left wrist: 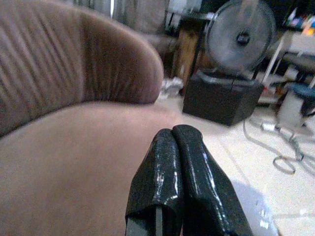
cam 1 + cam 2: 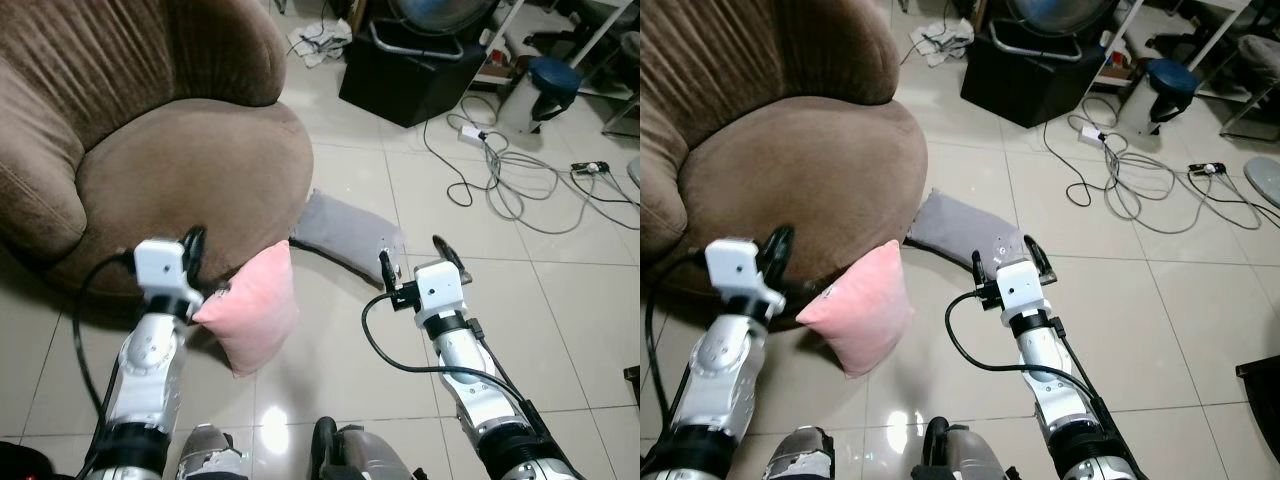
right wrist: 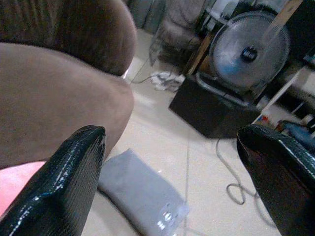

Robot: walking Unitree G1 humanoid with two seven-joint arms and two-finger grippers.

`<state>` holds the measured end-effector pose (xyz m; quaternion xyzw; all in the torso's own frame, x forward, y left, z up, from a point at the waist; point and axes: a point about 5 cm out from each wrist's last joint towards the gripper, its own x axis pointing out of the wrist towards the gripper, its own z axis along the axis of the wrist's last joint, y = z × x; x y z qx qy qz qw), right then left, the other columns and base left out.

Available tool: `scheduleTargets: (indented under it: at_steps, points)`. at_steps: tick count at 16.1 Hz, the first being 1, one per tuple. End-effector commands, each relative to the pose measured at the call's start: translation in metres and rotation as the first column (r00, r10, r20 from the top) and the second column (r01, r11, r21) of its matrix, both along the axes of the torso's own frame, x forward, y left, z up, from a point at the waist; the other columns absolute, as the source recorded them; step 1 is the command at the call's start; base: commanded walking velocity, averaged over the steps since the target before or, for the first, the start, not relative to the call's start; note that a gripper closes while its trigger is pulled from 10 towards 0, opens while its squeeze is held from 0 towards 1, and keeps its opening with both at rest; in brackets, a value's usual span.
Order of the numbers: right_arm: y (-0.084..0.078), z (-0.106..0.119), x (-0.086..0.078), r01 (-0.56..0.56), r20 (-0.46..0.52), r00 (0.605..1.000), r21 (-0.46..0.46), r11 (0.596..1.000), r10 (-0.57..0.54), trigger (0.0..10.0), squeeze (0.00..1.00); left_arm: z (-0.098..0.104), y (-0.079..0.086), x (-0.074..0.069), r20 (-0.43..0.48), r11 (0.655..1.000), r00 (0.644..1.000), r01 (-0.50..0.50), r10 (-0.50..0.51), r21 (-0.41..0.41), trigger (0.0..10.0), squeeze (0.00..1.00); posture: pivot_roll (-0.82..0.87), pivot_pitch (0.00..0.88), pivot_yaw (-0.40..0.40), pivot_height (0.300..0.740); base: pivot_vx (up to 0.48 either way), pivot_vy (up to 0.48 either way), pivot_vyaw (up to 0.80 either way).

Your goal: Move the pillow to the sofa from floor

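Pink, and standing on edge on the tiled floor [image 2: 330,370], the pillow [image 2: 255,310] leans just in front of the brown sofa [image 2: 180,170], close against the seat's rounded front. My left pincer [image 2: 193,243] sits above the seat's front edge, just beside the pillow's upper corner, its two black fingers [image 1: 179,182] pressed together with nothing between them. The left wrist view looks along those closed fingers across the sofa's brown seat toward its ribbed backrest.

My right pincer [image 2: 412,258] hangs over the floor on the other side of the pink pillow, apart from it, with its fingers [image 3: 64,187] spread wide and empty. Just ahead of it lies a grey pillow [image 2: 345,235], flat on the tiles and touching the sofa's base at one end. Through the right wrist view I can see the grey pillow between my spread fingers, and a sliver of pink at the picture's edge.

Farther off, a black box [image 2: 410,75] carries a fan [image 3: 248,51], and white cables [image 2: 500,170] trail loosely over the tiles to the right of it.
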<state>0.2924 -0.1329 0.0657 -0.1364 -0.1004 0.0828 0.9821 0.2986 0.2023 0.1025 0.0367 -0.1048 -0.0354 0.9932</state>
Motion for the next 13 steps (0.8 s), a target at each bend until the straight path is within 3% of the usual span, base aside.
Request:
scheduleTargets:
  at_steps: [1,4,7,13]
  points:
    - [-0.012,-0.002,0.0,0.047,0.005,0.999,-0.021,0.999,-0.047,10.0,0.0,0.004,-0.009,0.0,0.024,0.999,0.999,0.035,-0.035,0.008,10.0,0.0,0.29,0.187,-0.172,0.74,0.0,0.0,0.0]
    - [-0.008,-0.022,-0.002,0.041,-0.147,0.988,0.018,0.999,-0.038,10.0,0.0,-0.015,-0.015,-0.005,-0.067,0.995,0.995,0.081,-0.078,0.052,10.0,0.0,0.29,0.182,-0.16,0.74,0.0,0.0,0.0]
    - [-0.004,-0.021,-0.003,0.026,-0.113,0.993,0.008,1.0,-0.024,10.0,0.0,-0.03,-0.016,-0.015,-0.131,0.995,0.988,0.089,-0.081,0.053,10.0,0.0,0.3,0.17,-0.154,0.74,0.0,0.0,0.0]
    - [0.002,-0.026,-0.003,-0.01,-0.143,0.99,-0.006,1.0,0.009,10.0,0.0,-0.045,-0.008,-0.017,-0.226,0.993,0.973,0.059,-0.035,0.104,10.0,0.0,0.31,0.181,-0.156,0.74,0.0,0.0,0.0]
